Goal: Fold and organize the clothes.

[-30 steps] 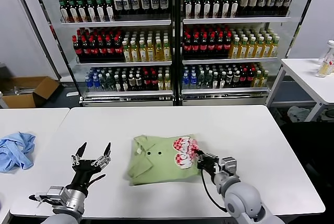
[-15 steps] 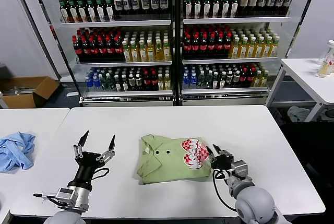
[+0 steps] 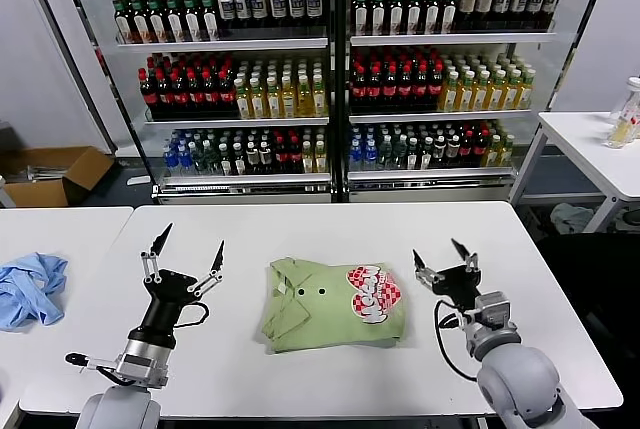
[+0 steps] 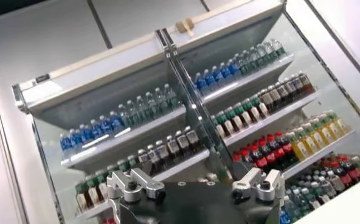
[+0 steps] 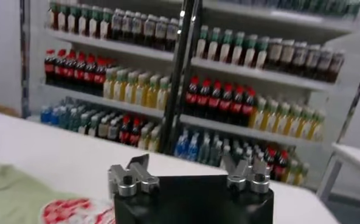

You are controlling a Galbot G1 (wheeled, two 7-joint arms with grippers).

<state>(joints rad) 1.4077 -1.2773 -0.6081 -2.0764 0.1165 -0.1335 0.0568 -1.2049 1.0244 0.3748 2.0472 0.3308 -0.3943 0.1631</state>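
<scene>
Polo shirt [image 3: 335, 305] folded mid-frame on worktop [image 3: 300, 229]: soft, light, floppy, grab doubled edges. Left gripper [image 3: 186, 253], right gripper [image 3: 443, 263] fingers spread, empty.

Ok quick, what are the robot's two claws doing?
Left gripper: open, holding nothing, raised left of the green polo shirt.
Right gripper: open, holding nothing, right of it.
</scene>
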